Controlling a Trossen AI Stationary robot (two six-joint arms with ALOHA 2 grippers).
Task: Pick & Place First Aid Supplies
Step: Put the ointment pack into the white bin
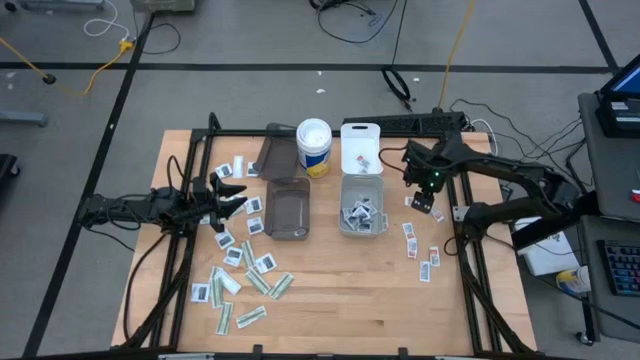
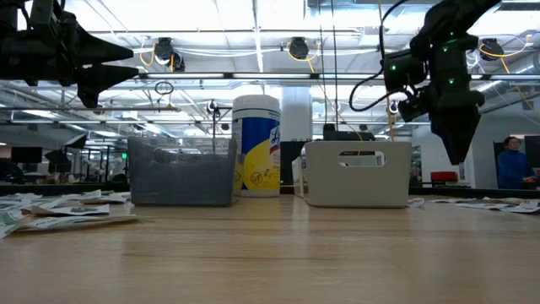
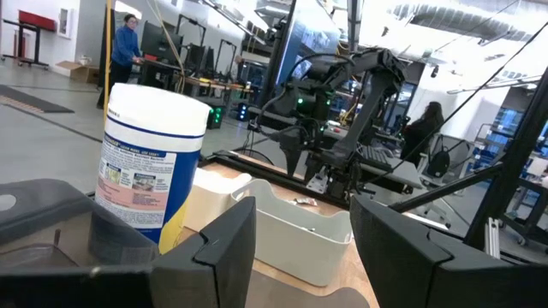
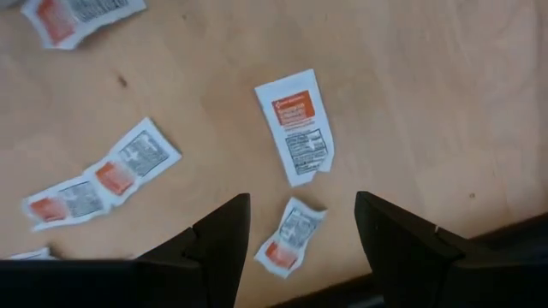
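Packets (image 4: 295,127) with orange print lay on the bare desk directly under my right gripper (image 4: 300,235), near the desk's right edge, just beside the white bin (image 1: 363,216). My fingers stood apart and empty, pointing down. I judged the next step a straight descent onto 1 packet, the small one (image 4: 289,237) between my fingertips, pinching its edges flat against the wood, then lifting it over the bin. My left gripper (image 1: 232,196) hung open above the packets (image 1: 232,252) by the left edge.
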